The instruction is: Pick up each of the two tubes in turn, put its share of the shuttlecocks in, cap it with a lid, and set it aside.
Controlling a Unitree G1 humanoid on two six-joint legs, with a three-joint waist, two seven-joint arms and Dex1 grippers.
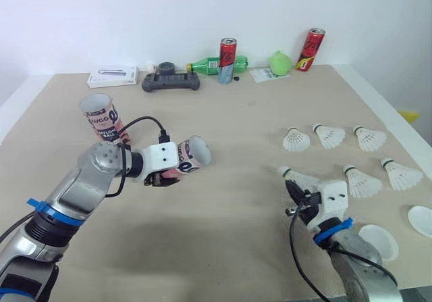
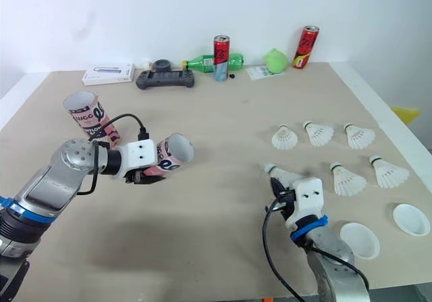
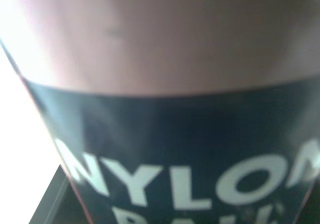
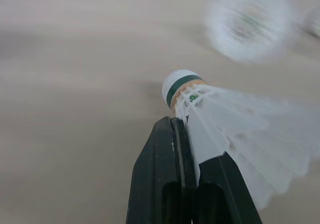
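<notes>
The pink-and-black cardboard tube [image 3: 165, 134] lies blurred against the left wrist camera, its white lettering cut off at the edges. The gripped white-skirted shuttlecock [image 4: 220, 119] runs off the right wrist view's edge; a second white shuttlecock [image 4: 248, 23] behind it is a blur.

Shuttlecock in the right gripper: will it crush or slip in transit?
Probably very light, so unlikely to drop. The right gripper pinches the shuttlecock by its thin skirt, which likely flexes; it may pivot in the grip.

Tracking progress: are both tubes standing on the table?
No, the left gripper holds one tube on its side above the table, while the other tube stands upright.
</notes>
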